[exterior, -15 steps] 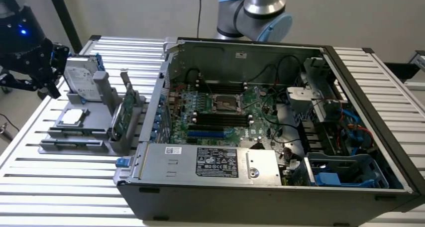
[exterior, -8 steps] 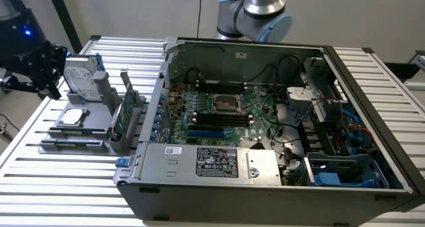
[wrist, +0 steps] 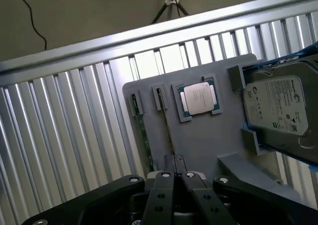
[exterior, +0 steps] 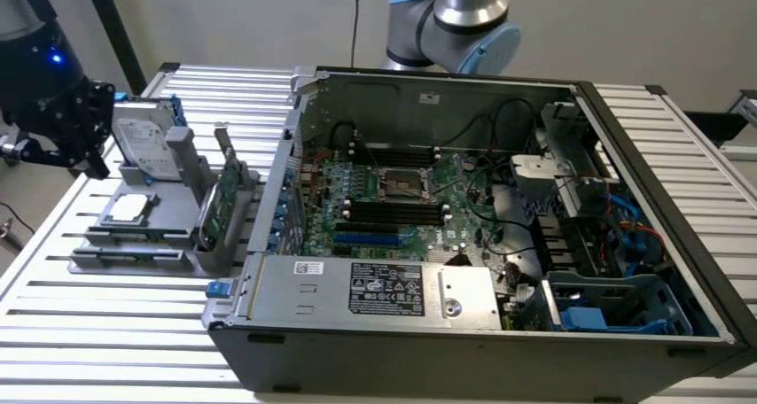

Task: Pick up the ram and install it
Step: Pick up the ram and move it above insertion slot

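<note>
The ram (wrist: pixel 142 133) is a thin green stick standing on edge in a slot of the grey holder plate (wrist: pixel 208 135). In the exterior view it stands at the holder's side nearest the camera. My gripper (wrist: pixel 174 161) hangs above the holder with its black fingers (wrist: pixel 162 185) pressed together and nothing between them. It is a little to one side of the ram and does not touch it. In the exterior view the black gripper (exterior: pixel 85 156) hovers at the exterior view's left, beside the holder.
On the holder also lie a square silver processor (wrist: pixel 199 97) and a hard drive (wrist: pixel 278 106). The open computer case (exterior: pixel 473 227) with its motherboard and black memory slots (exterior: pixel 391 211) fills the middle of the slatted metal table (exterior: pixel 106 333). The arm's base (exterior: pixel 456 23) stands behind the case.
</note>
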`<state>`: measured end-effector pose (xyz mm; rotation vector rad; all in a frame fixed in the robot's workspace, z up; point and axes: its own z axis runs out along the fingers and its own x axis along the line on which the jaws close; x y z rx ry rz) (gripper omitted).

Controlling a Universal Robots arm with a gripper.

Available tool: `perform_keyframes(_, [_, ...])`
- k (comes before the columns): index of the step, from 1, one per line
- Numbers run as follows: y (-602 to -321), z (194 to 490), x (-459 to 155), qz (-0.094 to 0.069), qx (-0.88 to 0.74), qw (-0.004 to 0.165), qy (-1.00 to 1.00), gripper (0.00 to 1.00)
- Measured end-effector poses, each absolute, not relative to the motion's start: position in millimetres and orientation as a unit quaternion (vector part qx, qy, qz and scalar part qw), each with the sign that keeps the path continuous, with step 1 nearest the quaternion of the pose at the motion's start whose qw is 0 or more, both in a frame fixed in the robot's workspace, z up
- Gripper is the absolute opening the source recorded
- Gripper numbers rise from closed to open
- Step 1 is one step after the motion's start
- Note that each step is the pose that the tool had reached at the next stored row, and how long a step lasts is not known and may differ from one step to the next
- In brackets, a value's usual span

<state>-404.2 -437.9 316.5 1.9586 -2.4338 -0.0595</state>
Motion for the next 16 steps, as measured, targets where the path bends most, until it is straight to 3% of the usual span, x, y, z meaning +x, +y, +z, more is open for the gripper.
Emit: perform_keyframes(16, [-456, 311, -415, -0.017, 0.670, 0.007, -0.742, 0.11])
